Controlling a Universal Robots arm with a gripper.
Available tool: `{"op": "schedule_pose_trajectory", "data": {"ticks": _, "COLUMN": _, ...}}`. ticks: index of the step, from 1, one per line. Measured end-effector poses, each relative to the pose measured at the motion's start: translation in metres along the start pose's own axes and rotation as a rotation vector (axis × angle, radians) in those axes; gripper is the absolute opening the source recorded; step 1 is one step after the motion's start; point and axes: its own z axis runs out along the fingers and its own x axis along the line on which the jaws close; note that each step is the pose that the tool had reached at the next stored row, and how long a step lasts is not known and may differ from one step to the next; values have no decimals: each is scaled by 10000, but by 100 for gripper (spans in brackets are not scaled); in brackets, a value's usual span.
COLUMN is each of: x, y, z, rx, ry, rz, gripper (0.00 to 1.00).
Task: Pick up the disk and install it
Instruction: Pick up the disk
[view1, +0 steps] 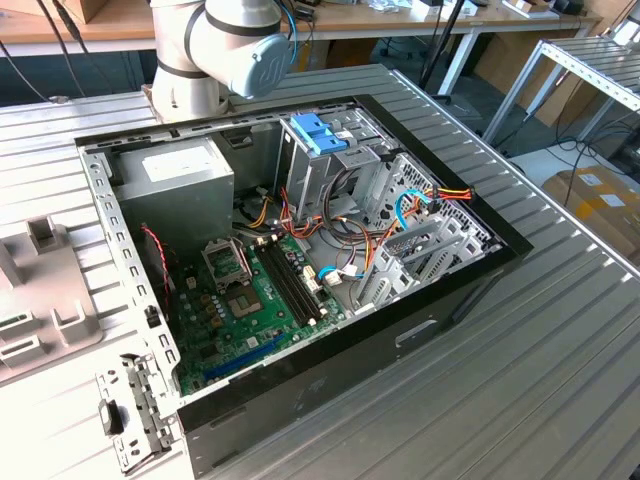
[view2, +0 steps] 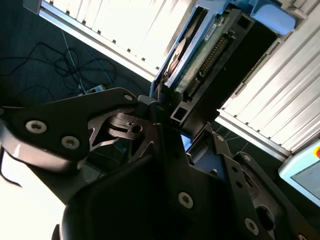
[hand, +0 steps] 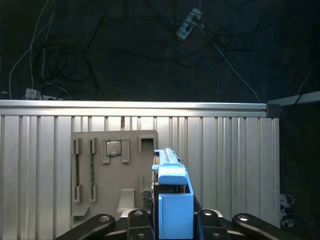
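In the first wrist view my gripper (hand: 172, 222) is shut on the disk (hand: 172, 192). The disk stands edge-on between the black fingers (hand: 136, 219), its light-blue side bracket facing the camera. It hangs in the air above the ribbed metal table (hand: 230, 150), beside a grey parts tray (hand: 132, 177). In the second wrist view the disk (view2: 207, 57) shows its green circuit board and connector, with the blue bracket (view2: 267, 15) at its far end, and the gripper (view2: 167, 117) clamps its near end. The floor with cables lies beyond the table edge.
The exterior view holds an open computer case (view1: 440, 320) on the table, with a motherboard (view1: 250, 300), a grey power-supply box (view1: 185, 175), bundled cables and a metal drive cage with light-blue latch tabs (view1: 318, 130). The arm's base (view1: 220, 50) stands behind it. The tray (view1: 40, 290) lies at that view's left.
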Motion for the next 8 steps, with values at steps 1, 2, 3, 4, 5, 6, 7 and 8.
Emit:
{"op": "schedule_pose_trajectory", "data": {"ticks": 1, "x": 1, "y": 0, "z": 1, "rx": 2, "ry": 109, "rz": 5, "gripper": 36}}
{"op": "schedule_pose_trajectory", "data": {"ticks": 2, "x": 1, "y": -1, "z": 0, "rx": 0, "ry": 154, "rz": 7, "gripper": 36}}
{"op": "schedule_pose_trajectory", "data": {"ticks": 3, "x": 2, "y": -1, "z": 0, "rx": 0, "ry": 211, "rz": 9, "gripper": 36}}
{"op": "schedule_pose_trajectory", "data": {"ticks": 4, "x": 1, "y": -1, "z": 0, "rx": 1, "ry": 318, "rz": 14, "gripper": 36}}
{"op": "schedule_pose_trajectory", "data": {"ticks": 5, "x": 1, "y": -1, "z": 0, "rx": 1, "ry": 413, "rz": 18, "gripper": 36}}
{"op": "schedule_pose_trajectory", "data": {"ticks": 6, "x": 2, "y": 0, "z": 0, "rx": 1, "ry": 447, "rz": 20, "gripper": 36}}
{"op": "schedule_pose_trajectory", "data": {"ticks": 7, "x": 2, "y": 0, "z": 0, "rx": 2, "ry": 450, "rz": 19, "gripper": 36}}
{"op": "schedule_pose_trajectory", "data": {"ticks": 8, "x": 2, "y": -1, "z": 0, "rx": 1, "ry": 452, "rz": 19, "gripper": 36}}
